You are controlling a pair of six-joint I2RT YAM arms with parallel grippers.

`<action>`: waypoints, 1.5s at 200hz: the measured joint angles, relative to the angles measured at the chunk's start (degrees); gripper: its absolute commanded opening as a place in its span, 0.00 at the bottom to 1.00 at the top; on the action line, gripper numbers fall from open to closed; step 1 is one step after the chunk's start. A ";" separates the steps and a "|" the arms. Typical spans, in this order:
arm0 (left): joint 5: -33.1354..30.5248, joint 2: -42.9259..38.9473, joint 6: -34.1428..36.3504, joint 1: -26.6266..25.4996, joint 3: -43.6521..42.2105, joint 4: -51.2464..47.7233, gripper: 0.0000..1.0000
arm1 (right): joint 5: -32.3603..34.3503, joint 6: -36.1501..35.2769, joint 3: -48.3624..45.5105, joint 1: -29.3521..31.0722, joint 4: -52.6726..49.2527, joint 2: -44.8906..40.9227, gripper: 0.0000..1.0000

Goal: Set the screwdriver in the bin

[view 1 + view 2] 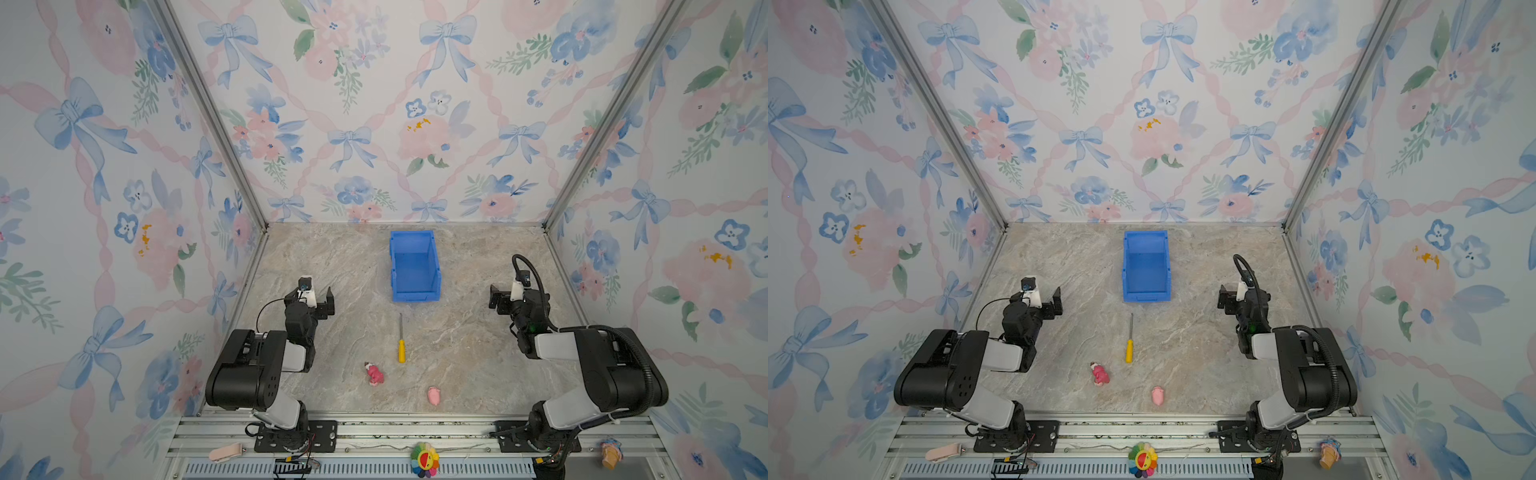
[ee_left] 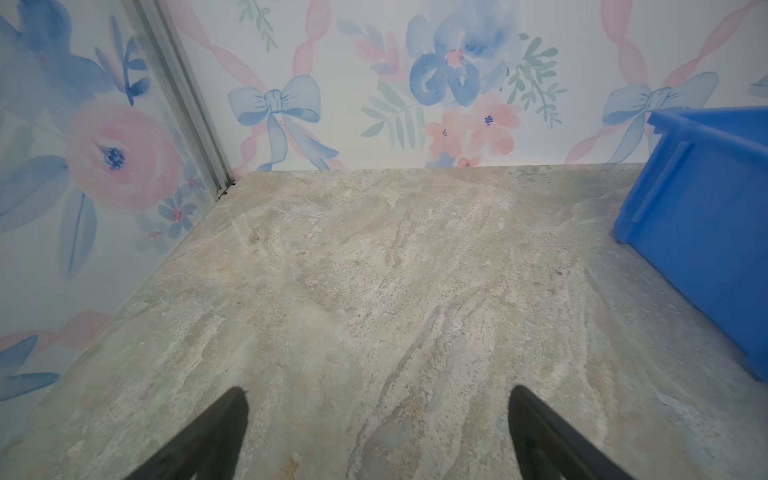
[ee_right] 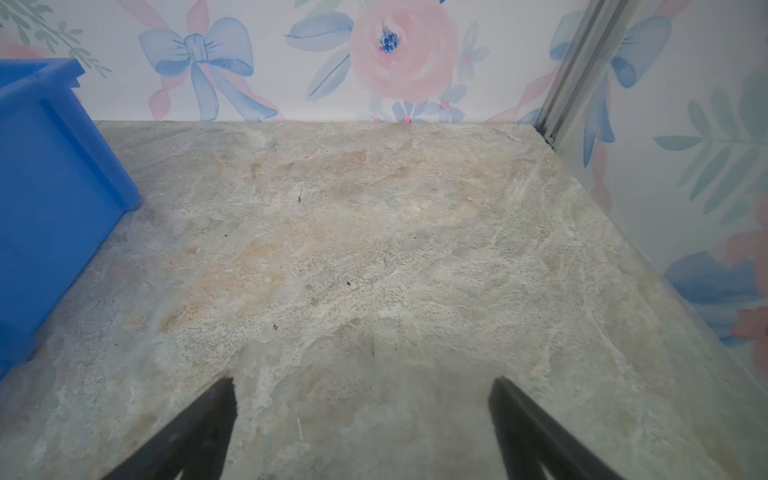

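Observation:
The screwdriver [image 1: 401,351] [image 1: 1129,351], with a yellow handle and a thin grey shaft, lies flat mid-table. Its shaft points at the blue bin [image 1: 411,237] [image 1: 1146,237], which stands upright near the back wall with nothing visible inside. My left gripper [image 1: 311,296] [image 1: 1037,296] [image 2: 379,390] hovers open at the left, well apart from the screwdriver, with the bin's wall [image 2: 706,208] off to its side. My right gripper [image 1: 515,293] [image 1: 1244,293] [image 3: 364,380] is open at the right, and the bin's other wall [image 3: 50,187] shows beside it. Neither wrist view shows the screwdriver.
Two pink toy figures [image 1: 375,374] [image 1: 433,395] lie on the table nearer the front than the screwdriver. A colourful flower toy [image 1: 424,459] and two small items [image 1: 224,452] [image 1: 611,454] sit on the front rail. Floral walls enclose three sides.

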 measured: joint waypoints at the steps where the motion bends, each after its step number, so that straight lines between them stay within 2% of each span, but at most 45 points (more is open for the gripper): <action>1: 0.00 0.00 0.02 0.00 0.00 0.00 0.98 | -0.02 0.00 0.00 0.00 0.00 0.02 0.97; 233: 0.02 0.00 0.00 0.04 0.00 0.00 0.98 | -0.11 -0.02 0.00 0.00 0.00 0.00 0.97; 300: 0.22 -2.80 0.00 0.04 -0.94 -0.24 0.98 | 2.60 -0.02 0.26 0.63 -2.71 -2.16 0.97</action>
